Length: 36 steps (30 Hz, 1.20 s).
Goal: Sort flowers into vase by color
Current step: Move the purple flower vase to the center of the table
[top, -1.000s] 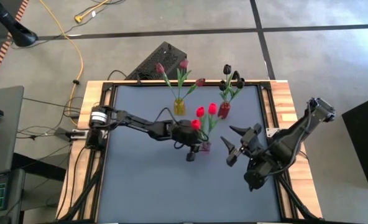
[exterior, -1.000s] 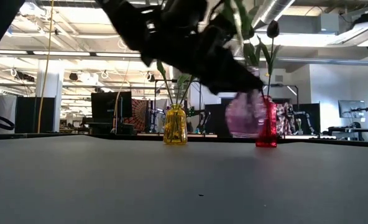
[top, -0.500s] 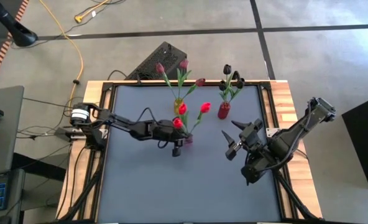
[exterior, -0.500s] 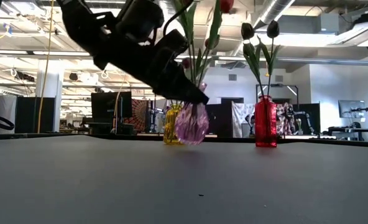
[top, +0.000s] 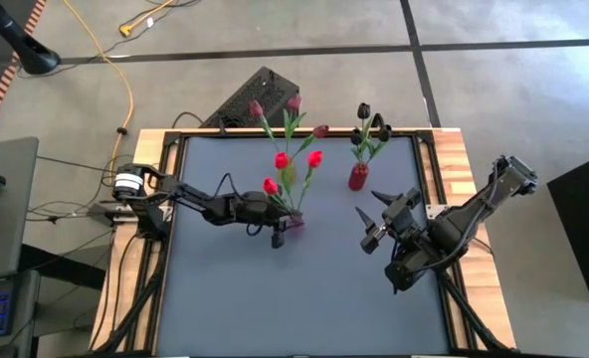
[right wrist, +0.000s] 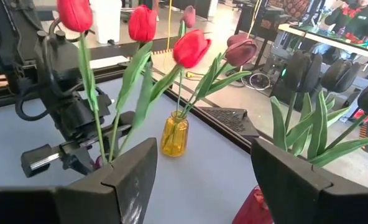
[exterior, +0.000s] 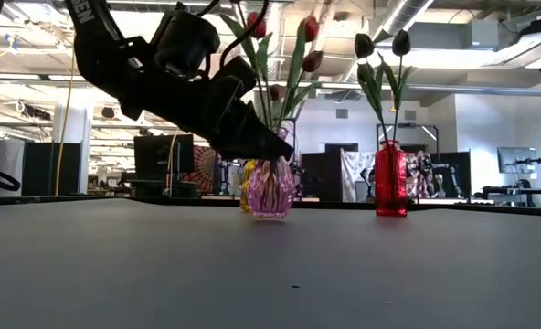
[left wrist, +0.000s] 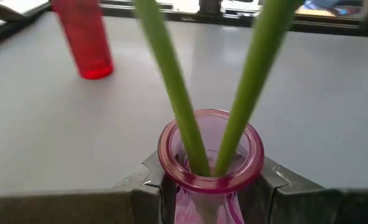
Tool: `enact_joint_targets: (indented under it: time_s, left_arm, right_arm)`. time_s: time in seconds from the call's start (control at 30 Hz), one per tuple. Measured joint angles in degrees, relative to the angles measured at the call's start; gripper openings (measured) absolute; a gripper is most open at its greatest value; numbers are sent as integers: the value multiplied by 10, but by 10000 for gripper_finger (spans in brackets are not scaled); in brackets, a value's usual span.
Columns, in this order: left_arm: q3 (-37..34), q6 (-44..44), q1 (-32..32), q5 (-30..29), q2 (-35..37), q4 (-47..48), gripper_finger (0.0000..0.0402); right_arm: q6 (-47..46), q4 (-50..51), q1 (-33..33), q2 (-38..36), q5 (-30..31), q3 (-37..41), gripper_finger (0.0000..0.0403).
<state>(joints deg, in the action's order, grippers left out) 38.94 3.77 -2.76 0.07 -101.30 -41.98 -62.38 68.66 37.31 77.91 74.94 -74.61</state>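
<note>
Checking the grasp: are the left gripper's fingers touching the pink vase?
Touching. The left wrist view shows both fingers pressed against the pink vase neck.

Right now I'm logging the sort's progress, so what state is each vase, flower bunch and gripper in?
Pink vase: upright, gripped at the neck, holds red tulips.
Yellow vase: upright, holds maroon-pink tulips.
Red vase: upright, holds black tulips.
Left gripper: shut on the pink vase.
Right gripper: open, empty, right of the vases.
</note>
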Motion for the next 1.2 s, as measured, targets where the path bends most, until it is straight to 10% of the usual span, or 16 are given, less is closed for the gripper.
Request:
enact_joint_targets:
  time_s: [0.23,0.77,1.2]
  left_arm:
    - [0,-20,2,-15,0,9,107]
    - [1,-16,2,-21,0,27,248]
    - [1,-77,2,-20,7,51,264]
  right_arm:
    - [8,-3,-3,0,0,0,286]
    - [9,-3,-3,0,0,0,286]
    - [9,-3,-3,0,-15,0,286]
